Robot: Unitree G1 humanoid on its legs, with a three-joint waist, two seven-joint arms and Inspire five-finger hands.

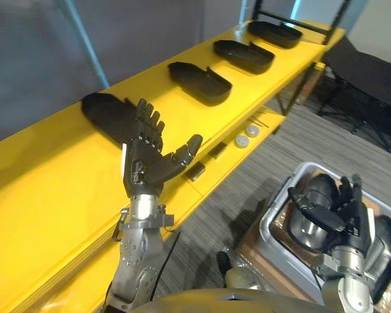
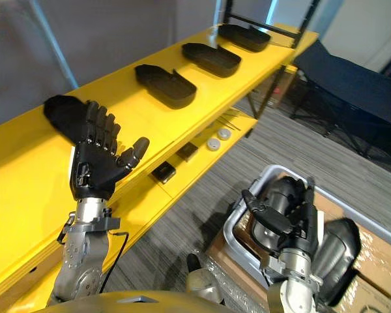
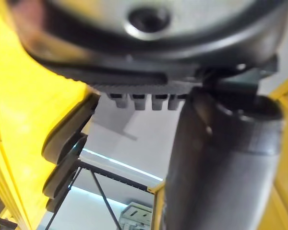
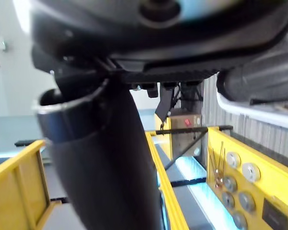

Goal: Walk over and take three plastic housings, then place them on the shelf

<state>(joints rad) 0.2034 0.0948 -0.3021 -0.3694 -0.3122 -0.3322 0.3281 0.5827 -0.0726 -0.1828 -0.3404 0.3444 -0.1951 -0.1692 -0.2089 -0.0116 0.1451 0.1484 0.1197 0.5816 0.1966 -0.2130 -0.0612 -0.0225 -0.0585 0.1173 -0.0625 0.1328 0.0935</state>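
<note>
Several black plastic housings lie in a row on the top board of the yellow shelf (image 1: 45, 176). The nearest housing (image 1: 104, 111) is partly hidden behind my left hand (image 1: 145, 156), which is raised just in front of it, open and holding nothing. Further along lie a second housing (image 1: 199, 82), a third (image 1: 243, 56) and a last one (image 1: 274, 32); the row also shows as dark edges (image 3: 67, 139) in the left wrist view. My right hand (image 1: 349, 215) is open, upright over a grey bin (image 1: 277, 218) that holds more dark housings (image 1: 309, 212).
The shelf's lower board carries six grey discs (image 1: 246, 135) and small black blocks (image 1: 195, 171). The bin stands on a brown box (image 1: 254, 244) on the striped grey carpet. A black folding cot (image 1: 371, 68) stands at the back right, past the shelf's end.
</note>
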